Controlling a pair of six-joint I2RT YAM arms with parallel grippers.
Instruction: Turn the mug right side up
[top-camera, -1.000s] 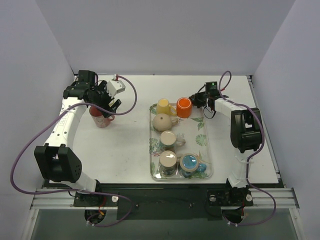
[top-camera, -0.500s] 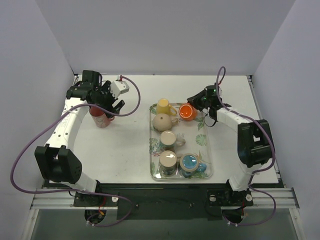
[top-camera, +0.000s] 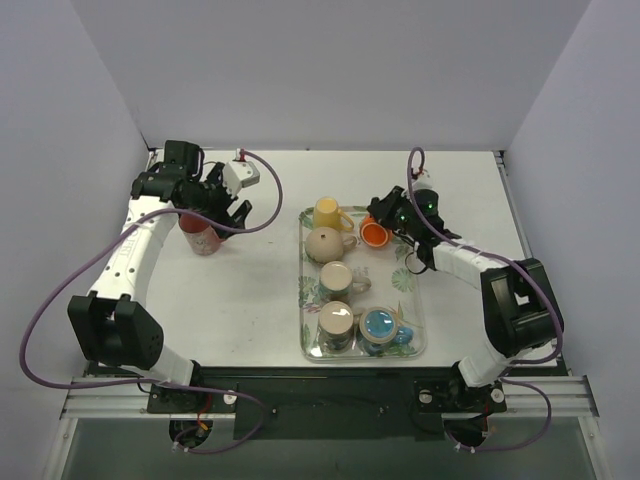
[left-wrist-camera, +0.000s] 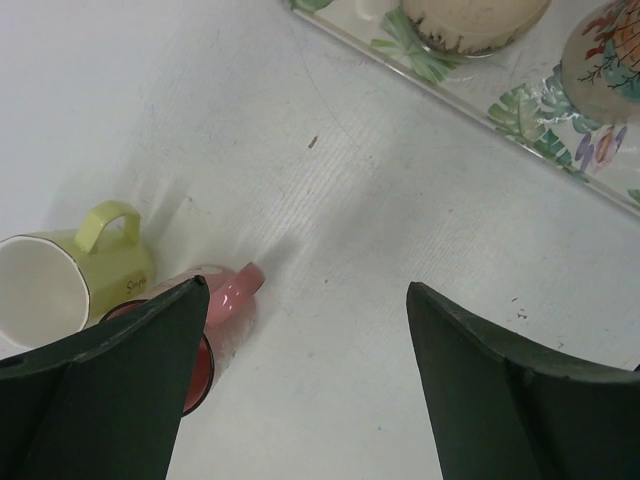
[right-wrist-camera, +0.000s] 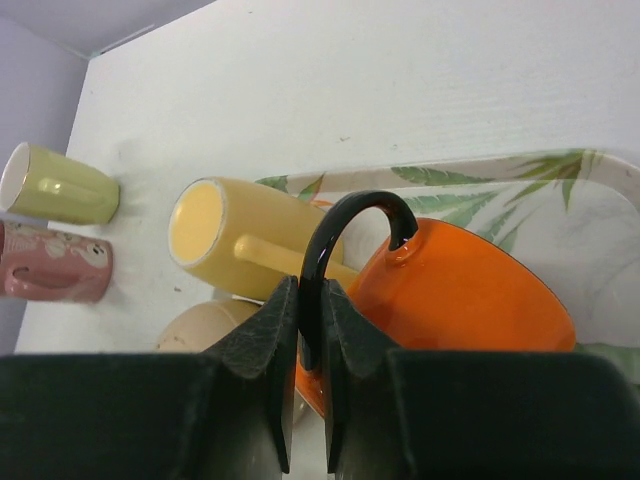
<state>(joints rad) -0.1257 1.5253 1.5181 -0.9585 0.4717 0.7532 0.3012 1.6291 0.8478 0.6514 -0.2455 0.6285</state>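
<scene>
An orange mug (top-camera: 374, 234) with a black handle (right-wrist-camera: 350, 215) hangs tilted on its side over the far end of the leaf-patterned tray (top-camera: 412, 300). My right gripper (top-camera: 390, 214) is shut on that handle, which is pinched between the fingers in the right wrist view (right-wrist-camera: 310, 288); the orange body (right-wrist-camera: 470, 300) lies to the right of them. My left gripper (top-camera: 224, 208) is open and empty above the table. A pink mug (left-wrist-camera: 225, 295) sits just left of its left finger.
On the tray are a yellow mug (top-camera: 328, 213), a beige mug (top-camera: 325, 243) standing bottom up, and three more mugs nearer me (top-camera: 337, 277). A pink mug (top-camera: 203, 238) and a lime-green mug (left-wrist-camera: 70, 285) stand on the table at far left.
My right gripper has swung left and toward me with the orange mug's handle in it, and the mug has tipped from upside down onto its side. The left arm has barely moved.
</scene>
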